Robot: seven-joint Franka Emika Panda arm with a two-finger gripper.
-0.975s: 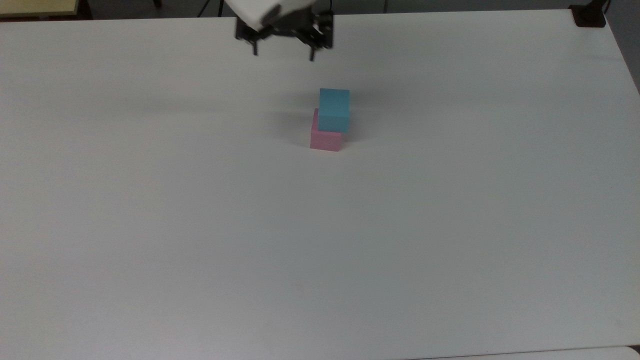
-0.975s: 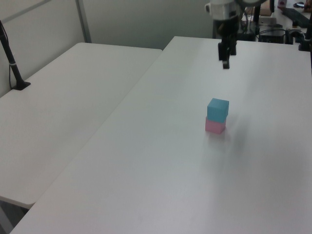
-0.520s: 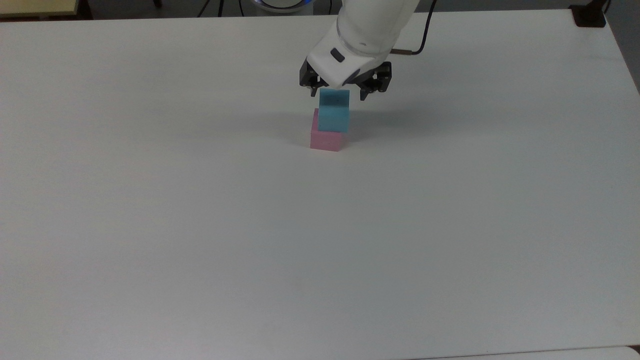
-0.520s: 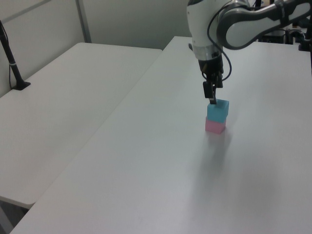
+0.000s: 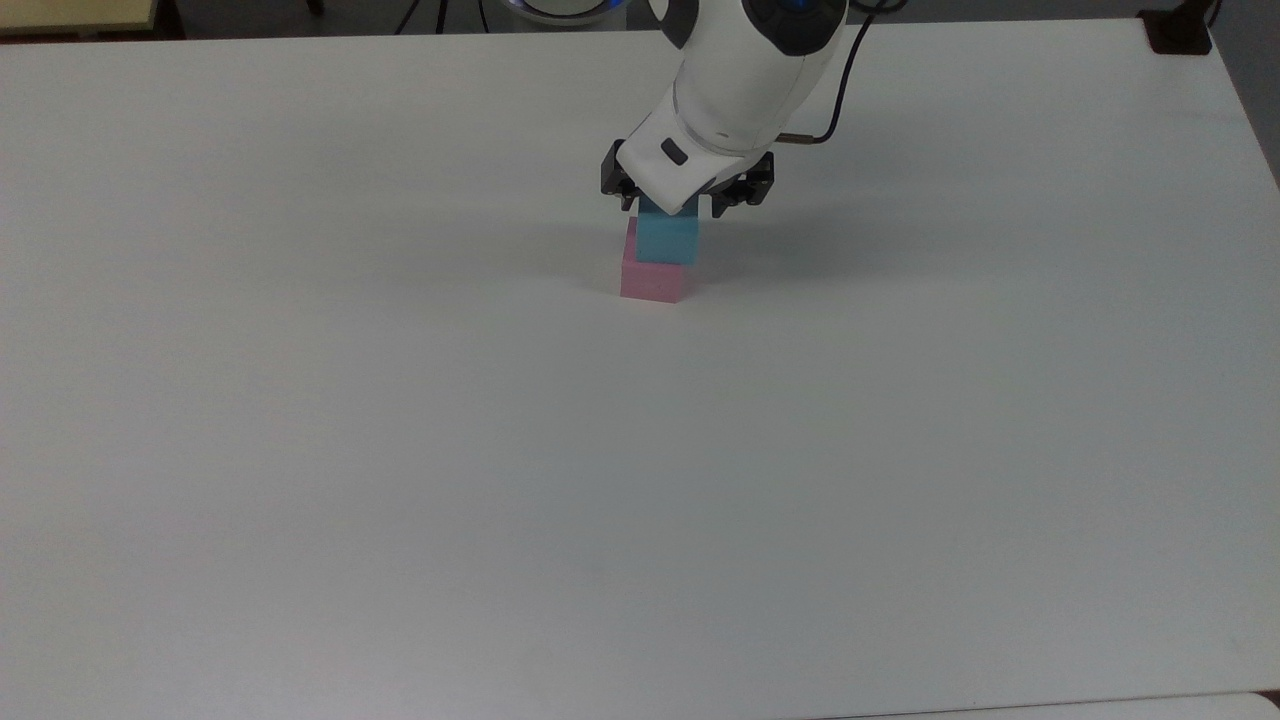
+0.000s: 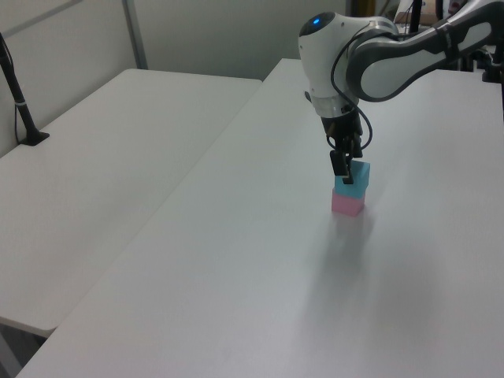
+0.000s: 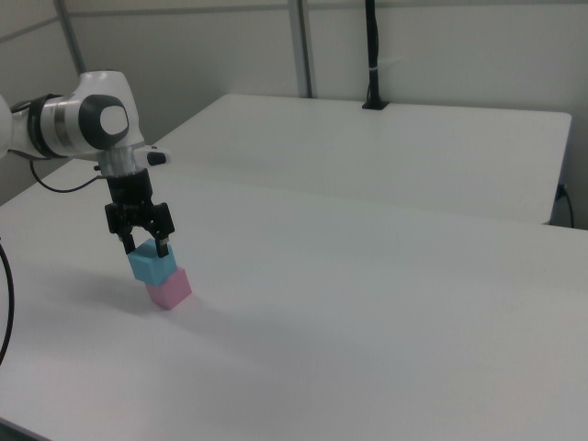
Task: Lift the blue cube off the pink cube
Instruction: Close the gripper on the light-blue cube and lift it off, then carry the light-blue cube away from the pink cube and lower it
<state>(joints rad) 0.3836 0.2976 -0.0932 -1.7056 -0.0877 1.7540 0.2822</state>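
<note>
The blue cube sits on top of the pink cube. It is not lined up with it: in the top view it leans out a bit toward the top view's right. The two cubes stand on a big white worktop, toward its far side in the top view.

The claw hangs right over the blue cube, pointing straight down. It is open. In the right view one finger is on one side of the blue cube and the other finger is on the other side, so the top of the cube is between them. The fingers reach just down to the top edge of the cube. I cannot tell if they touch it.

In the left view the claw covers part of the blue cube, and the pink cube shows under it. The white arm comes in from the far edge of the worktop in the top view.

A second white table stands next to the worktop, on the left view's left.
</note>
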